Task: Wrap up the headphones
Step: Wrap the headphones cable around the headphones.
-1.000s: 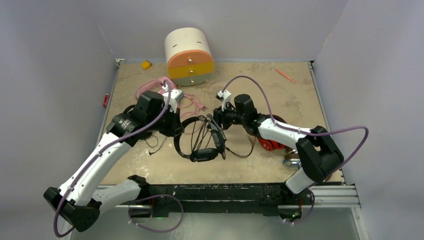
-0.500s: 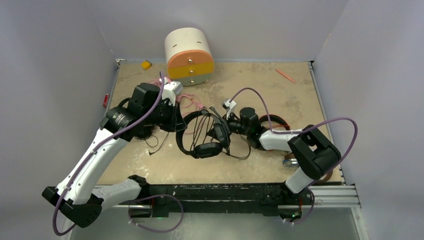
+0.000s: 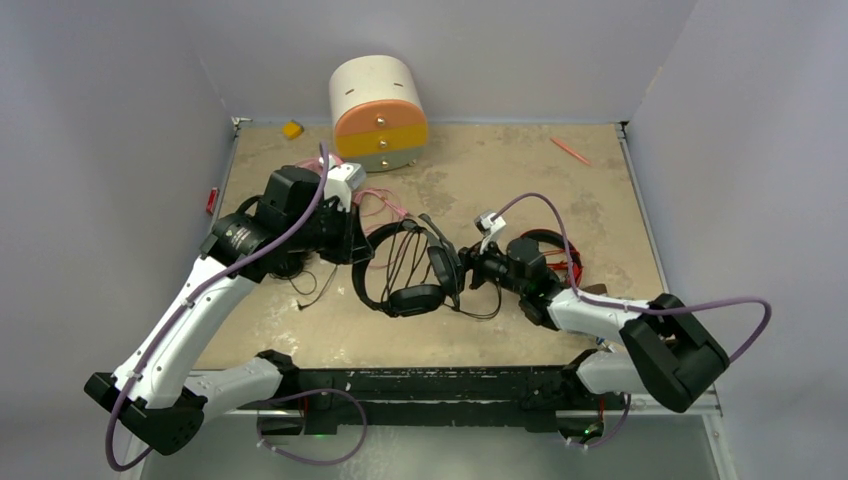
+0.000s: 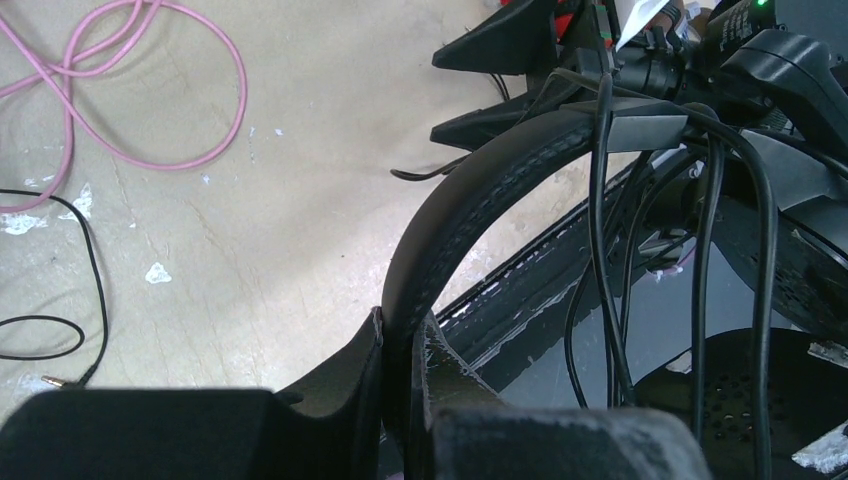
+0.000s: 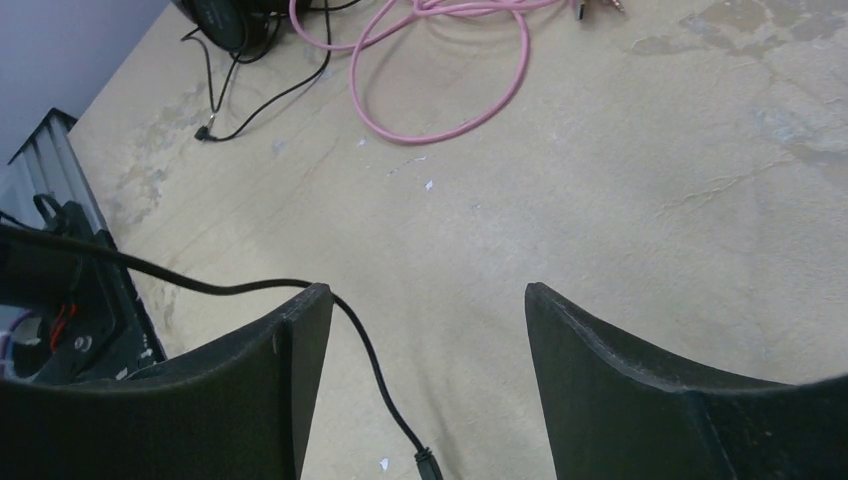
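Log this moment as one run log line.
left gripper: shut on black headphones headband | right gripper: open, black cable passing ungripped between its jaws

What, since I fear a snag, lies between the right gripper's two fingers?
In the right wrist view, a thin black cable crosses the gap beside one finger of the open right gripper; the rest is bare table.

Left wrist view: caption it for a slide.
Left gripper clamps the black headphones' headband, cable draped over it; pink cable lies beyond.

On the table a drawer box stands between a yellow block and an orange stick.
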Action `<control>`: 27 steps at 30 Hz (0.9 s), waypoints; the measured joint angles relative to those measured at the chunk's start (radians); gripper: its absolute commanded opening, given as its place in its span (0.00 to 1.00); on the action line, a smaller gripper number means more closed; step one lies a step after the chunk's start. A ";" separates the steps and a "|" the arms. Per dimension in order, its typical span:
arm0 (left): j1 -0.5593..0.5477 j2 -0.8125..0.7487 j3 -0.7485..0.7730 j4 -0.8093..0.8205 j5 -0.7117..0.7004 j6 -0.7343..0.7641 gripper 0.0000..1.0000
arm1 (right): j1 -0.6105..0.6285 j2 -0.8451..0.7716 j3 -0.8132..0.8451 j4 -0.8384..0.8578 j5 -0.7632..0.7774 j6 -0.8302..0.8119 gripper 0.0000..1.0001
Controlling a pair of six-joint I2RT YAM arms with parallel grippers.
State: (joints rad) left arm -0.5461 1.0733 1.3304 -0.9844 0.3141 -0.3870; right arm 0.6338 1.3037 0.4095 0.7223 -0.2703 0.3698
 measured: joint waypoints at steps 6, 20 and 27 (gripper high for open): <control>0.000 0.000 0.003 -0.010 -0.003 0.000 0.00 | 0.014 0.034 -0.028 0.096 -0.113 -0.010 0.75; 0.000 -0.003 0.026 -0.029 -0.004 -0.015 0.00 | 0.134 0.232 0.069 0.219 -0.171 -0.081 0.64; 0.000 -0.003 0.027 -0.027 -0.004 -0.022 0.00 | 0.134 0.267 0.083 0.319 -0.195 -0.048 0.26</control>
State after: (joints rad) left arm -0.5461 1.0702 1.3579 -1.0119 0.3103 -0.4088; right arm 0.7673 1.5711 0.4923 1.0412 -0.4656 0.3222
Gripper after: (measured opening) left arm 0.053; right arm 0.420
